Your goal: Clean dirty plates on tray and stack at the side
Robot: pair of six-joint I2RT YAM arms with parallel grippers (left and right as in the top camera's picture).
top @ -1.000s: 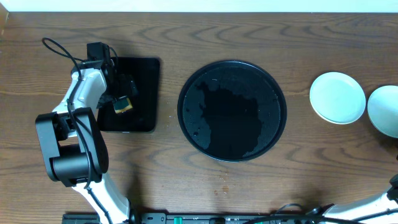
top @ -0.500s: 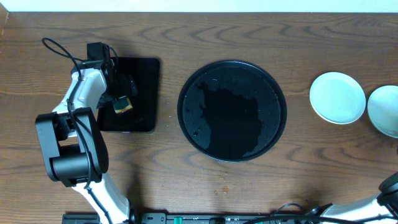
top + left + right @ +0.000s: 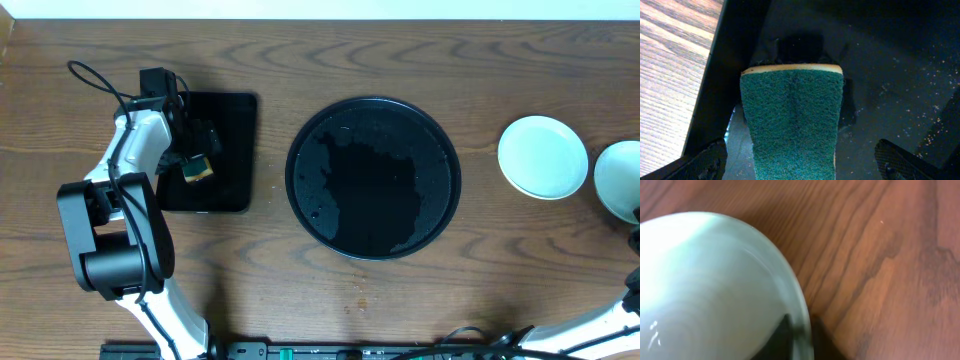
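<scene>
**Right gripper pinches the outer plate's rim; left gripper gapes over the sponge**

Closest to the right wrist camera is the outer plate. It is pale greenish-white, glossy and shallow, with a smooth rounded rim, and the brown wooden table shows behind it. In the overhead view this plate sits at the table's right edge, partly cut off by the picture. Just beside it, toward the middle, lies the inner plate, which is round, pale blue-white and plain on top. Whether the two rims touch cannot be told. Both are right of the round tray and apart from it. That tray is glossy black with a raised rim, and its floor shows a speckled sheen around a darker patch.

Counted: two plates in view, one round tray, one small rectangular tray, and one sponge.

The right gripper is closed. Its dark fingers sit on either side of the outer plate's rim, gripping it. Whether the plate rests on the table or hangs just above it cannot be told.

The left gripper is spread wide over the rectangular tray at the table's left. Its fingers stand clear on both sides of the sponge. The sponge lies green side up on the tray, held by nothing, with a thin yellow edge showing at its far end.
</scene>
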